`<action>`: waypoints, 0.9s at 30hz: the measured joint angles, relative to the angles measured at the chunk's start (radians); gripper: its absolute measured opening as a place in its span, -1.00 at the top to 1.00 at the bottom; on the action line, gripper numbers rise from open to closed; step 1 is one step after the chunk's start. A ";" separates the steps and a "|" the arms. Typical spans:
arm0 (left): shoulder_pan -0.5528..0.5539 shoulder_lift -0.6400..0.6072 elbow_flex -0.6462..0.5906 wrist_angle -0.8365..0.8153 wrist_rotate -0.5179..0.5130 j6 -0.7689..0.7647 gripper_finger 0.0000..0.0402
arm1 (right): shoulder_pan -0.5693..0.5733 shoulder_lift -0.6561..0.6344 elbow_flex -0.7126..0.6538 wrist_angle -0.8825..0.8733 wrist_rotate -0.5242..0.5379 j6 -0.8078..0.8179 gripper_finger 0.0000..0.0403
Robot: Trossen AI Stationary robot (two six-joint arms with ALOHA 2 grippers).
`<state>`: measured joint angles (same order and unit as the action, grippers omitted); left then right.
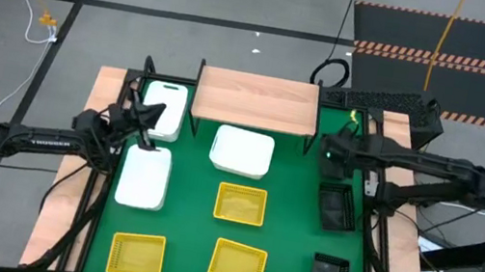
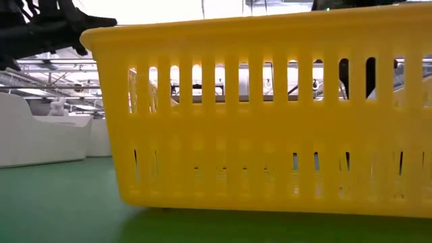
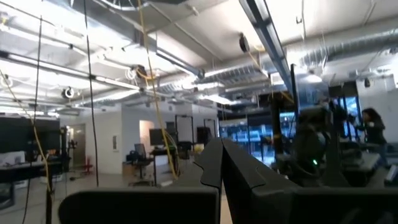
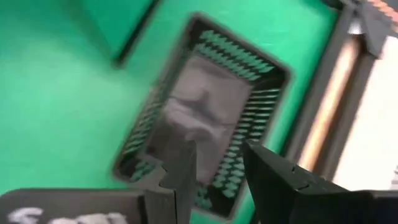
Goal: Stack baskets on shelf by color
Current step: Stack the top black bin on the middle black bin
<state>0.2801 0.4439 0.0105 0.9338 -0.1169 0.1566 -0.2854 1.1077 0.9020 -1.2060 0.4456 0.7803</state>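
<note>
right wrist view: black basket (image 4: 205,112) just beneath open right end effector (image 4: 217,165)

The left pincer (image 1: 148,131) reaches toward three o'clock from the counter's nine o'clock side, fingers together. The right pincer (image 1: 333,150), at two o'clock, is parted, pointing down.

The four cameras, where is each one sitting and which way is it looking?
High view: overhead, straight down on the shelf, nine baskets, both arms.
Low view: table height, facing a yellow basket; part of a dark arm top left.
Left wrist view: faces the room; own fingers closed.
Right wrist view: looks down on a black basket; own fingers apart.
Shared: that black basket also shows from above.
</note>
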 joint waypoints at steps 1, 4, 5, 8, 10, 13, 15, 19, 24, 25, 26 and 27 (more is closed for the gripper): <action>0.000 0.005 0.000 -0.004 0.000 -0.001 0.97 | -0.033 -0.002 -0.007 -0.002 0.008 0.001 0.38; 0.000 0.024 0.000 -0.001 0.000 -0.010 0.97 | -0.132 -0.001 -0.026 0.005 0.026 0.008 0.38; 0.000 0.032 0.000 -0.003 0.000 -0.013 0.97 | -0.164 -0.001 -0.034 0.010 0.025 0.009 0.38; 0.000 0.053 0.000 0.001 0.000 -0.028 0.97 | -0.263 -0.001 -0.060 0.025 0.020 0.008 0.38; 0.000 0.062 0.000 0.004 -0.003 -0.028 0.97 | -0.328 -0.001 -0.086 0.057 -0.013 -0.008 0.38; 0.000 0.067 0.000 0.011 -0.019 -0.029 0.97 | -0.405 -0.001 -0.145 0.154 -0.134 -0.063 0.38; 0.000 0.067 0.000 0.013 -0.025 -0.029 0.97 | -0.446 0.000 -0.186 0.230 -0.212 -0.090 0.38; 0.000 0.067 0.000 0.013 -0.033 -0.023 0.97 | -0.508 0.000 -0.241 0.312 -0.242 -0.133 0.38; 0.000 0.067 0.000 0.014 -0.046 -0.007 0.97 | -0.559 -0.001 -0.257 0.312 -0.240 -0.165 0.38; 0.000 0.067 0.000 0.014 -0.047 -0.006 0.97 | -0.564 -0.001 -0.257 0.312 -0.241 -0.169 0.38; 0.000 0.067 0.000 0.014 -0.048 -0.004 0.97 | -0.567 -0.001 -0.257 0.313 -0.240 -0.174 0.38; 0.000 0.067 0.000 0.014 -0.048 -0.005 0.97 | -0.570 0.000 -0.257 0.318 -0.239 -0.179 0.38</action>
<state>0.2798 0.5106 0.0105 0.9478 -0.1654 0.1520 -0.8553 1.1072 0.6453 -0.8883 0.2062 0.6018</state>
